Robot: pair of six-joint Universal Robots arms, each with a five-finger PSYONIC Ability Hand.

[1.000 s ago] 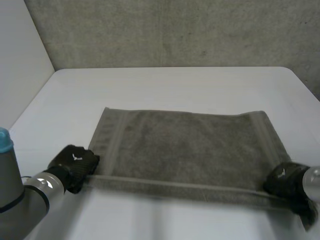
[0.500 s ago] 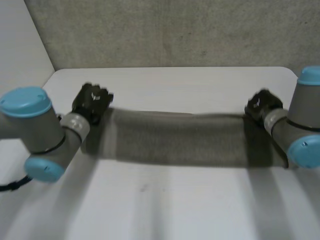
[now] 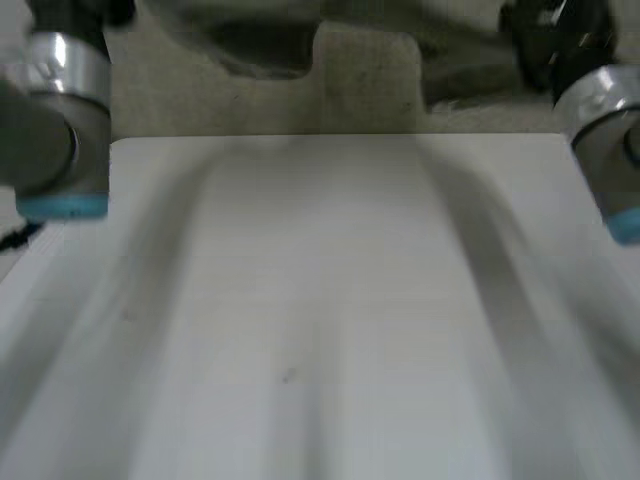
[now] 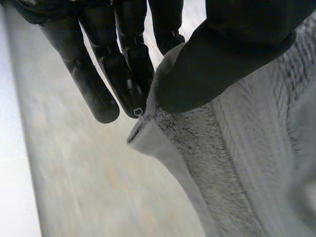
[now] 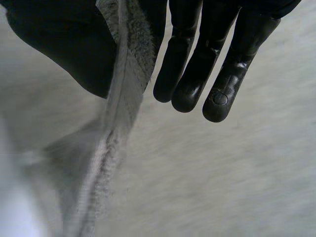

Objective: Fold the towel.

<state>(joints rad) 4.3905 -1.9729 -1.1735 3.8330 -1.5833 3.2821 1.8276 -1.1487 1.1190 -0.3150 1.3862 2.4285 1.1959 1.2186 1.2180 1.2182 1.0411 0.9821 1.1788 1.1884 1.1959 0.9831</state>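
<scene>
We see the towel (image 3: pixel 365 80) held up off the white table (image 3: pixel 300 320), blurred, long axis running side to side between the hands. The left hand (image 4: pixel 222 64) pinches a corner, thumb against straight fingers. The right hand (image 5: pixel 207 64) pinches the opposite end's edge the same way. Both arms are raised high.

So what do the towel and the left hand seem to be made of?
The towel looks like grey terry cloth, probably cotton: fuzzy pile, flatter woven band near the hem. The left hand pinching it seems black rubber or plastic: smooth, slight sheen.
</scene>
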